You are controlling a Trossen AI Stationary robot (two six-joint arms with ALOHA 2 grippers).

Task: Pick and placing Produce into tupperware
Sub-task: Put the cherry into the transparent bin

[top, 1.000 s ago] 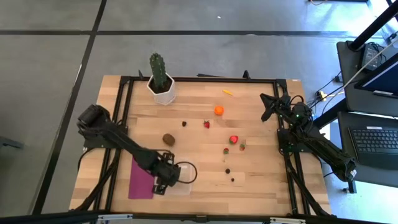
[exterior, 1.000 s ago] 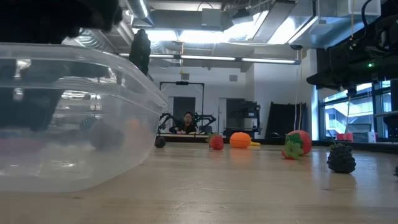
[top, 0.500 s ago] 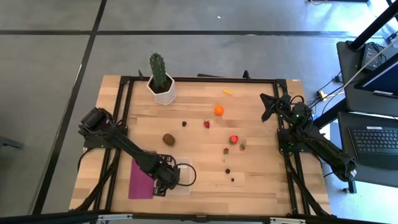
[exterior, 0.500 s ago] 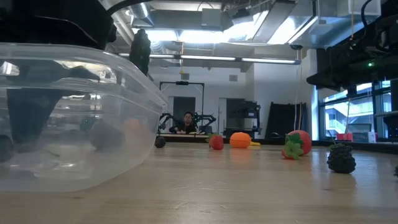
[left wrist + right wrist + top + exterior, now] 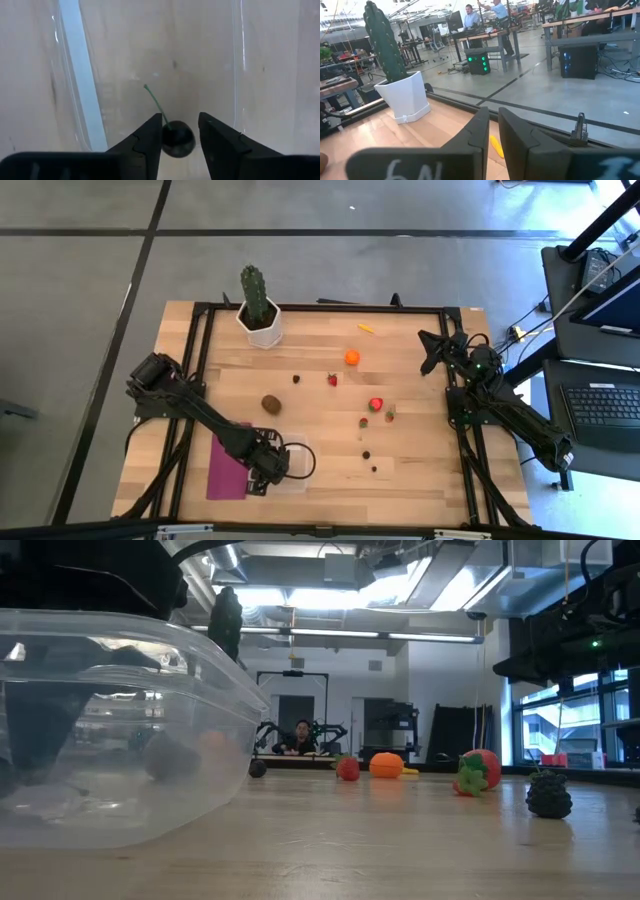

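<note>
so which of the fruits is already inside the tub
The dark cherry with the green stem, between the left pincer's fingers inside the clear tub; every other fruit lies out on the table.

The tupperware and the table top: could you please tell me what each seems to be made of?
The tupperware looks like clear, glossy plastic: the room shows through its wall, and light glints along its rim. The table top seems to be pale wood with a smooth matte finish: plank seams and grain show, though it could be a laminate.

Bright overhead light; tupperware blurred w/ glare.
</note>
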